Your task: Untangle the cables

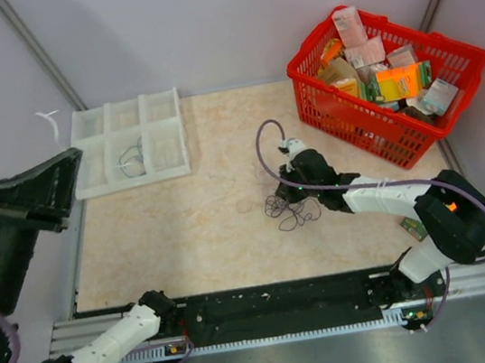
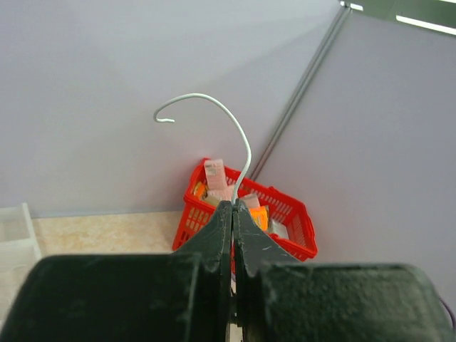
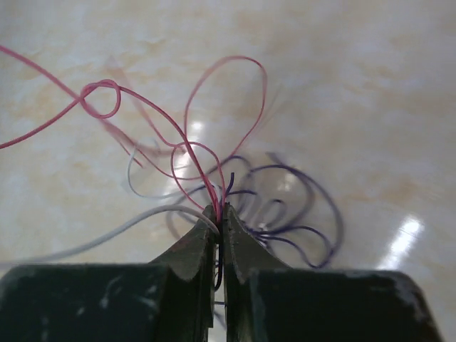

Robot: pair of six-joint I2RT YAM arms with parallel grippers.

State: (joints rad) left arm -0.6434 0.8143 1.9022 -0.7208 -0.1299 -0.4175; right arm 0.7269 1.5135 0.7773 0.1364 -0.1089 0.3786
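The right fingers (image 3: 221,211) are pinched shut on red and purple strands of the cables (image 1: 288,207), a small knot on the counter (image 1: 193,152) near the red basket (image 1: 357,123). The left fingers (image 2: 234,206), raised well away from the basket, clamp a pale wire (image 2: 249,155).

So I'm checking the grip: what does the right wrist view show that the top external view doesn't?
Only the right wrist view: the right gripper shut on the cables, red strands and purple strands distinct. Only the top external view: the red basket, the white tray, the left gripper raised with a white wire. Both: the cables on the beige table.
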